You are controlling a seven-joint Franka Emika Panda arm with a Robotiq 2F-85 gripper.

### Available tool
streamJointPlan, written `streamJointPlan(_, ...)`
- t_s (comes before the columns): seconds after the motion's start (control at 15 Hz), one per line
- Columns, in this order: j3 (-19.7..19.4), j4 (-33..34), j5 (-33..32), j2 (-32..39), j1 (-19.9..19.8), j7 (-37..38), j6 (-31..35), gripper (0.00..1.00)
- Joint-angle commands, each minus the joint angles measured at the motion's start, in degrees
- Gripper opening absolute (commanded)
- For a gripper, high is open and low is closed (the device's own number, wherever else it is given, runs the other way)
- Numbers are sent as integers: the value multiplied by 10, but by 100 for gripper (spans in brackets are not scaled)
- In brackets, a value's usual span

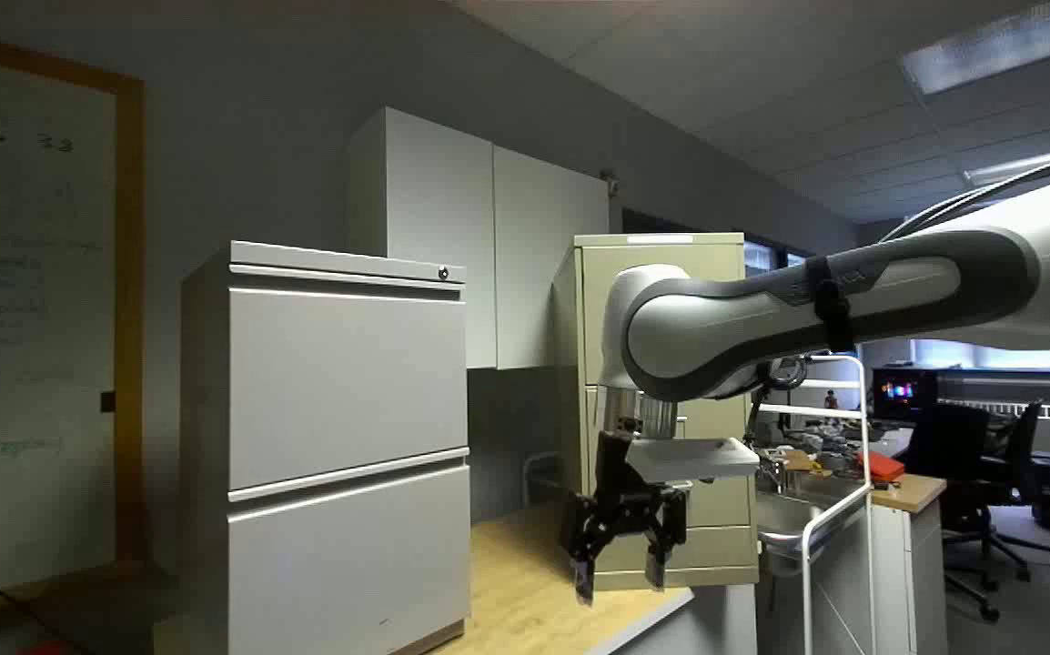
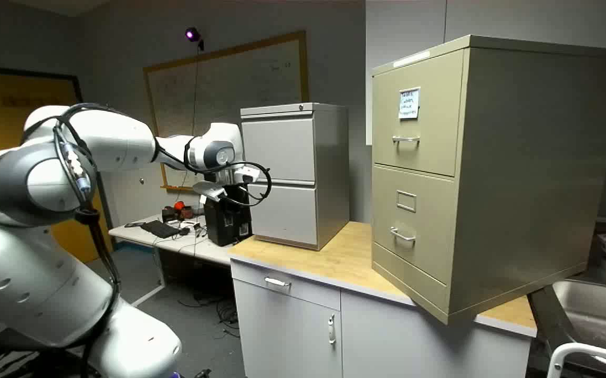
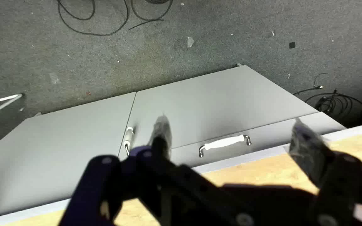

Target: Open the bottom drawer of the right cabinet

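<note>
The right cabinet is the tall beige metal cabinet, with a paper label on its upper drawer. Its bottom drawer is closed and has a small metal handle. In an exterior view the bottom drawer is partly hidden behind my arm and gripper. My gripper points down, open and empty, apart from the cabinet. In the wrist view the two fingers of the gripper are wide apart with nothing between them. The beige cabinet is out of the wrist view. In an exterior view my fingers are hard to make out against a black case.
A light-grey two-drawer cabinet stands on the same wooden counter. The counter's front has a drawer with a white handle and doors below. A sink and a white metal frame are beside the beige cabinet.
</note>
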Motion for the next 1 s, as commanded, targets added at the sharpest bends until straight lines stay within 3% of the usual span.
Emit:
streamJointPlan(0.0,-2,1,-1,0,2,1,0,100)
streamJointPlan(0.53,-4,2,-5,0,-1,2,7,100)
streamJointPlan(0.93,-77,38,14,35,-45,-13,91,100)
